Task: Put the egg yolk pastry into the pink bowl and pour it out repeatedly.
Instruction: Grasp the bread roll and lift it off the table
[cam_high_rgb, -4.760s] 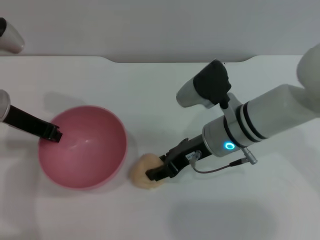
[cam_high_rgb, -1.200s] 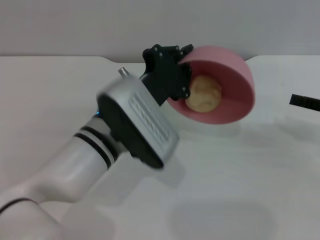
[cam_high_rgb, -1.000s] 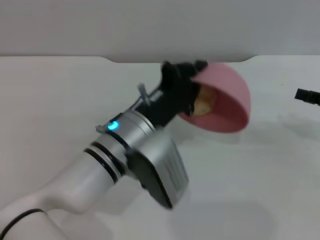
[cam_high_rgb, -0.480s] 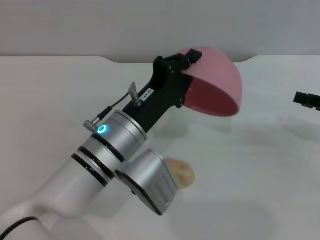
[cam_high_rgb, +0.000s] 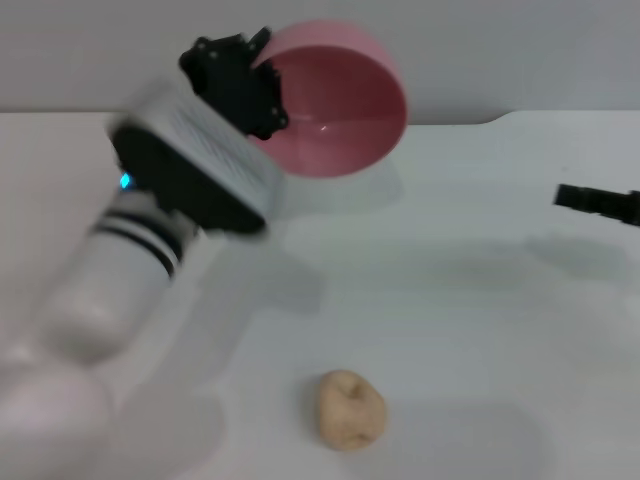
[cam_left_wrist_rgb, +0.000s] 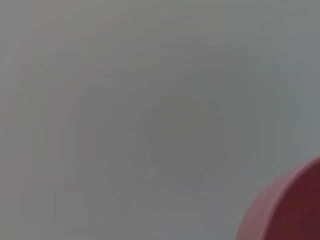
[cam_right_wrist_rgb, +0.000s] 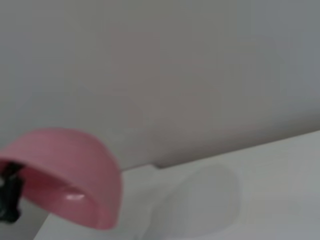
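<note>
My left gripper (cam_high_rgb: 262, 88) is shut on the rim of the pink bowl (cam_high_rgb: 340, 105) and holds it tipped in the air over the far middle of the table, its empty inside facing me. The bowl also shows in the left wrist view (cam_left_wrist_rgb: 292, 207) and in the right wrist view (cam_right_wrist_rgb: 75, 175). The egg yolk pastry (cam_high_rgb: 351, 409), a pale tan lumpy ball, lies on the white table near the front, apart from both grippers. My right gripper (cam_high_rgb: 575, 197) shows only as a dark tip at the right edge, above the table.
The white table (cam_high_rgb: 470, 330) runs back to a grey wall (cam_high_rgb: 500, 50). The left arm's silver and white body (cam_high_rgb: 150, 230) crosses the left half of the head view.
The left arm has swung the tipped bowl left and higher. The pastry, partly hidden under the arm half a second ago, now lies in plain view on the table.
</note>
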